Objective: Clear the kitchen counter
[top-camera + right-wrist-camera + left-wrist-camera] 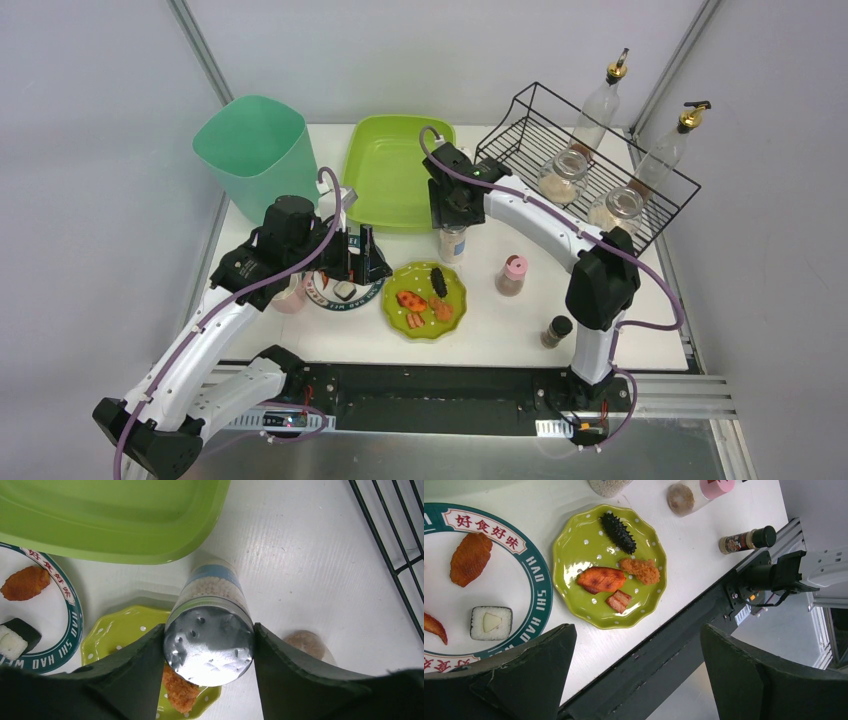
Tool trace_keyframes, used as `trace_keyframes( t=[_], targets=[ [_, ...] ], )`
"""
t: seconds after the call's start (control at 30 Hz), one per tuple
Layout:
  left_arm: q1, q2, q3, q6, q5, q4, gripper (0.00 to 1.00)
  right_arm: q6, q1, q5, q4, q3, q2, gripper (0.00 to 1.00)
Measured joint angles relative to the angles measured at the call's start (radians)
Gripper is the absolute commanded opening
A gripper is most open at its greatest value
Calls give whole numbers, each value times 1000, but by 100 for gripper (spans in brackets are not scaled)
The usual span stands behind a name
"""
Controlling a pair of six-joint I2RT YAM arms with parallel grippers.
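Right gripper [209, 652]: pads [140, 675] pressed on both sides of the upright shaker [212, 592], low centre of frame — likely for a straight lift. Left gripper [639, 665]: wide open, empty, above the white plate [499, 595]. Kitchen counter [500, 340]: mid-frame in the overhead view, beneath everything. Shaker's base hidden — label unreadable.

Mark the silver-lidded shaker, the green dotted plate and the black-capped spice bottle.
shaker [209, 647], right wrist view, on its silver lid.
plate [576, 552], left wrist view, on bare green surface.
spice bottle [747, 540], left wrist view, on its labelled body.
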Motion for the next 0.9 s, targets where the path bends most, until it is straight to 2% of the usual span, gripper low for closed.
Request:
trace_keyframes(
  t=[0.1,0.27,0.53,0.9],
  targets=[
    [0,0,0,0,0,0,100,0,0,2,-7,6,1,42],
    [0,0,0,0,0,0,100,-5,0,33,-50,48,1,41],
    [0,0,0,0,0,0,100,-27,-20,71,-109,228,-1,38],
    [0,0,0,0,0,0,100,-52,-154,129,-158,468,-1,39]
  ],
)
